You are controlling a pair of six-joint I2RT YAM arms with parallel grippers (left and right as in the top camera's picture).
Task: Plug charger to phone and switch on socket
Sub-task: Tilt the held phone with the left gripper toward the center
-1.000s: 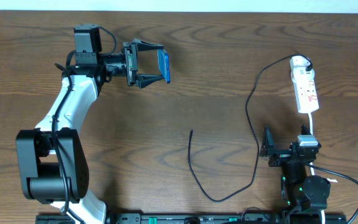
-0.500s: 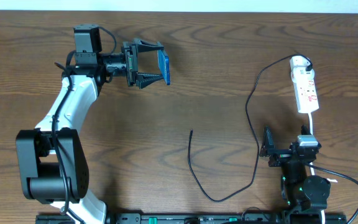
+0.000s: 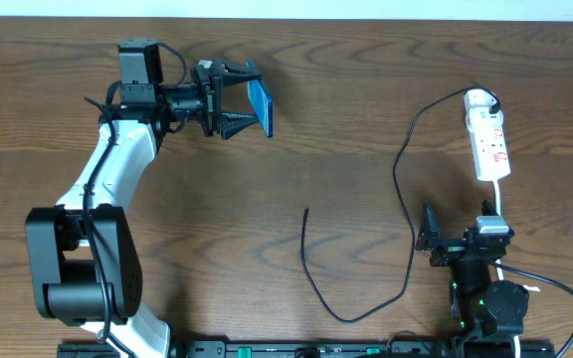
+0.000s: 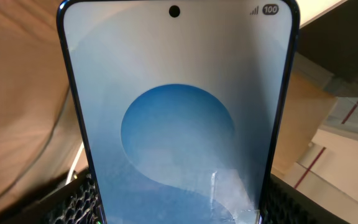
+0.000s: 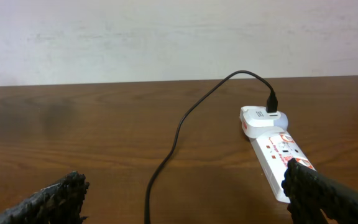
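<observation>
right, i've got the left gripper (image 3: 252,97) clamped across the phone (image 3: 260,106), up in the upper left-centre of the overhead frame, lifted off the table (image 3: 366,60). the handset sits on edge between the two fingers. in the left wrist view its blue-and-white screen fills nearly the whole picture, camera hole at the top edge.

the right gripper (image 5: 185,179) sits at the lower right with its fingers spread wide and nothing between them. the socket (image 3: 488,139) lies at the upper right, just ahead of it. the charger (image 3: 406,199) leaves the strip's rounded end and loops down through the middle of the table. it ends in a free plug tip (image 3: 306,211) at the centre, well apart from the phone. from here i can't tell how the red-marked switches stand.
</observation>
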